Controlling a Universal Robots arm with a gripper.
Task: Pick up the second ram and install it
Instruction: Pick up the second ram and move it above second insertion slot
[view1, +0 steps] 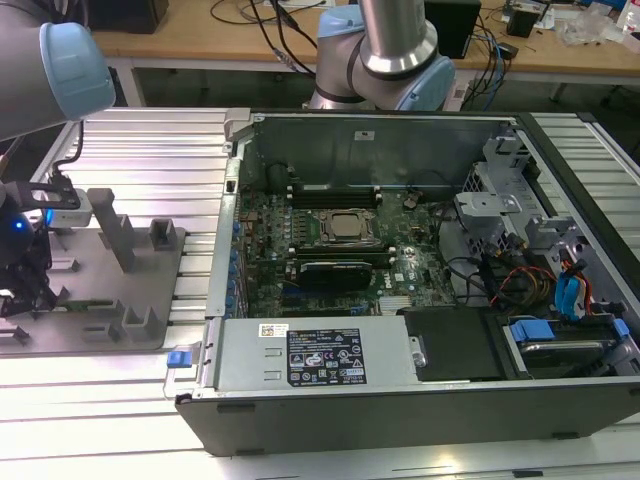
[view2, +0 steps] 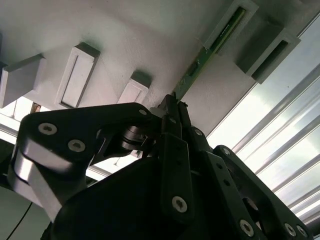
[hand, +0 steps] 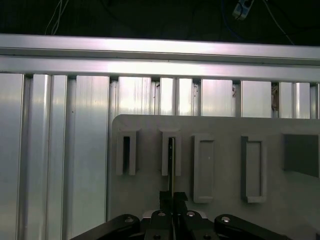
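The second ram (view2: 210, 50) is a thin green board standing on edge, one end in a slot of the grey holder plate (view2: 140, 45). In the first wrist view the ram (hand: 171, 160) shows as a thin edge running from the slotted post to the fingers. My gripper (view2: 173, 106) is shut on the board's near end, with its black fingers (hand: 165, 200) pressed against both faces. In the exterior view the gripper (view1: 22, 285) hangs over the holder plate (view1: 150, 300) at the view's left, well apart from the open computer case (view1: 400, 140).
The holder plate carries several upright posts (view1: 122, 235) and rests on a ribbed aluminium table (view1: 150, 150). Inside the case lie the motherboard with the CPU socket (view1: 348, 226), memory slots (view1: 330, 195), a black oblong card (view1: 335, 270) and cables (view1: 500, 285).
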